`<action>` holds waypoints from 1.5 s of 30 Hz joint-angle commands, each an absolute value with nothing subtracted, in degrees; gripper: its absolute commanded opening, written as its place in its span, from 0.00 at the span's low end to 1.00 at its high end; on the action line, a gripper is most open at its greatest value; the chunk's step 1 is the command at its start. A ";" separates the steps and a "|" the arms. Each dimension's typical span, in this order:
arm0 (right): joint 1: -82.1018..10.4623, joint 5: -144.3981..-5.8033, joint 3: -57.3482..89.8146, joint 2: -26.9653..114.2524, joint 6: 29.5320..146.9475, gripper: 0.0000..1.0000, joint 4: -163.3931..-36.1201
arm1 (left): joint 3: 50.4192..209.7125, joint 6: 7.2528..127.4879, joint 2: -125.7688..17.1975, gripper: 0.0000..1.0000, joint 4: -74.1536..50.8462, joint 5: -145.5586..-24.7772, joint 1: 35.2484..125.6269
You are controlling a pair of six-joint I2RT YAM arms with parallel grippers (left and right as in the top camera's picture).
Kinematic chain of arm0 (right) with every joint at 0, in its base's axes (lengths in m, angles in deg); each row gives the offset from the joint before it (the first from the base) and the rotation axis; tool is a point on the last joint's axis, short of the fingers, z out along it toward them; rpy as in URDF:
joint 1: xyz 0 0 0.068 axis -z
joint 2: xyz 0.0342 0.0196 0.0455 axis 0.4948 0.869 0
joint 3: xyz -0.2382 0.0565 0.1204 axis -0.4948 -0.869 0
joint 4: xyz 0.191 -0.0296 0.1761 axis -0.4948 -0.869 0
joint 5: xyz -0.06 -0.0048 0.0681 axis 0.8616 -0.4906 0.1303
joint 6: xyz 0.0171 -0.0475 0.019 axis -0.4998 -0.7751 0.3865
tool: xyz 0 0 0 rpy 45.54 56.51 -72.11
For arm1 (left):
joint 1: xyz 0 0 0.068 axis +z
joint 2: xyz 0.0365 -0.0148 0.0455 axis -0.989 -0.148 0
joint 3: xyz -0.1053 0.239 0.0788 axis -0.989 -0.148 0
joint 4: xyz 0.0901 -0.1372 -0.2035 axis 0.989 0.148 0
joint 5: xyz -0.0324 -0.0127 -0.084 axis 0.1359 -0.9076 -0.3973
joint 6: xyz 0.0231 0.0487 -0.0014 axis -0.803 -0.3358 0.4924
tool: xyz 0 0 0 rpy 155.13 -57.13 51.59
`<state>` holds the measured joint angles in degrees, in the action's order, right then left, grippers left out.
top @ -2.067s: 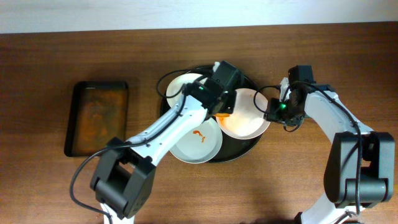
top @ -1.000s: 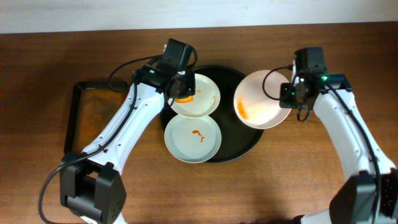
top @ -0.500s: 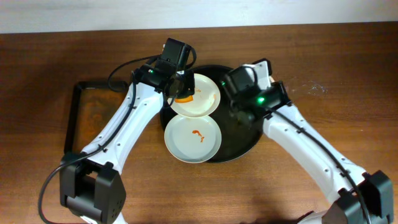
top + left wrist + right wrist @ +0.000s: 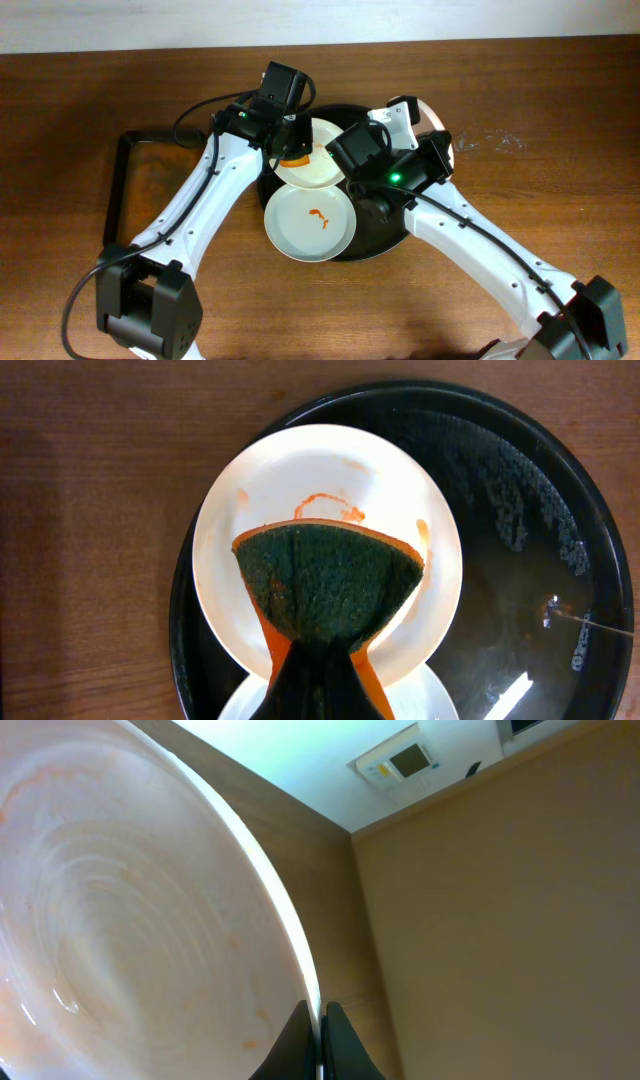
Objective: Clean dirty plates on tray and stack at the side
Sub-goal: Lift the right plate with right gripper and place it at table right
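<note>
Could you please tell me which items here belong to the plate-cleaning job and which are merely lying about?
Part of the job: sponge in the left gripper; smeared plate under it; second stained plate; third plate, clamped in the right gripper; round black tray.
Lying about: rectangular tray at the table's left, untouched.

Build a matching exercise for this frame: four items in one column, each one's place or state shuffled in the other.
1. sponge
2. front plate
3. third plate
4. rectangular tray

a. rim pinched by right gripper
b. on the table, far left
c. flat on round tray, orange smear
d. clamped in left gripper

Pairs: 1-d, 2-c, 3-a, 4-b
</note>
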<state>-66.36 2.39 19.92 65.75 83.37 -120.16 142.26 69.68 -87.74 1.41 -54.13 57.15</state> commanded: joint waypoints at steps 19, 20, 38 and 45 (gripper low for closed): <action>-37.03 -30.79 20.33 64.27 94.82 0.04 -122.87 | 143.40 69.37 -85.79 0.01 2.76 -54.35 57.43; -33.60 -33.82 20.33 64.40 94.82 0.04 -122.56 | 143.40 69.37 -85.79 0.01 2.80 -54.35 57.43; -7.50 -56.82 20.11 73.25 92.57 0.05 -118.17 | 143.40 69.35 -85.79 0.00 2.87 -54.35 57.43; -7.50 -75.07 20.51 72.96 83.69 0.59 -117.73 | 143.40 69.35 -85.79 0.00 2.89 -54.33 57.43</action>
